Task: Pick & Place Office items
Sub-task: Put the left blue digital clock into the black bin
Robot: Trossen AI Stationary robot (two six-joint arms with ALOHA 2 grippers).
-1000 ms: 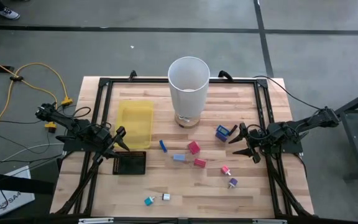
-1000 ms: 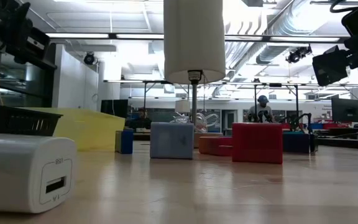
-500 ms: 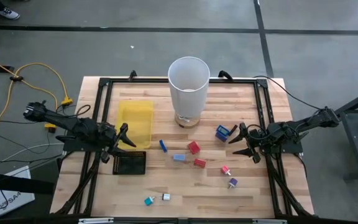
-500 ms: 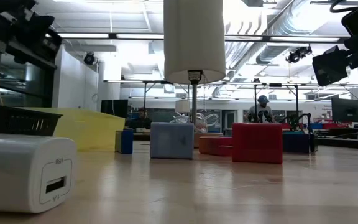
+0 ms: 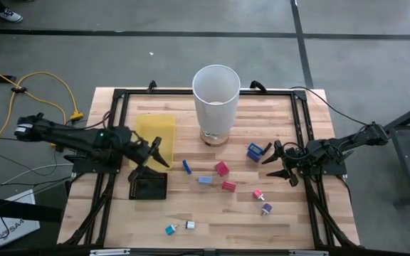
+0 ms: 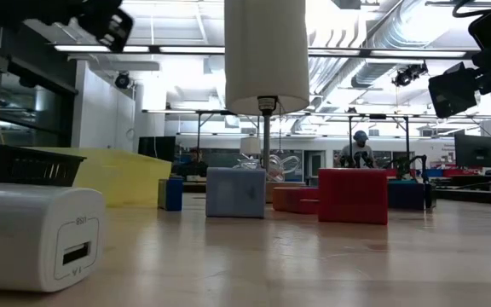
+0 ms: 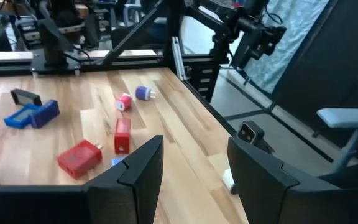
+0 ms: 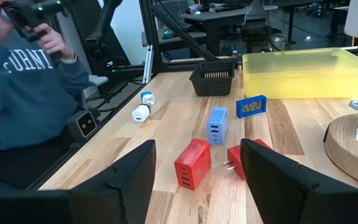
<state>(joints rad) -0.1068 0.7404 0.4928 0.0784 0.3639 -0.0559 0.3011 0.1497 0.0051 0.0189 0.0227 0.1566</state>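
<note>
Pale wooden boards make up the table (image 5: 212, 217), framed by black rails, with a tall white lamp (image 5: 216, 99) standing at the middle of its far edge as the handiest landmark. To the lamp's left lie a yellow tray (image 5: 153, 135) and, nearer the front, a black mesh tray (image 5: 148, 186); the office items are scattered in front of the lamp and to its right. Closest to the lamp's right side sits a blue piece (image 5: 253, 151), then a red block (image 5: 222, 168), a light blue block (image 5: 205, 180), a second red piece (image 5: 228, 186) and a slim blue item (image 5: 186, 166) in a loose cluster before it, with a pink piece (image 5: 258, 193) and a purple one (image 5: 266, 209) farther front-right, and a teal piece (image 5: 169, 230) beside a white one (image 5: 189, 225) at the front edge. The left gripper (image 5: 151, 155) hangs above the yellow tray's near end, fingers parted and holding nothing; the slim blue item lies just to its lamp-ward side, toward the table's middle, its long axis running roughly front to back. The right gripper (image 5: 280, 162) waits right of the blue piece, also parted and empty. I judge the left arm better placed for the central cluster and the right arm nearer the blue piece.
</note>
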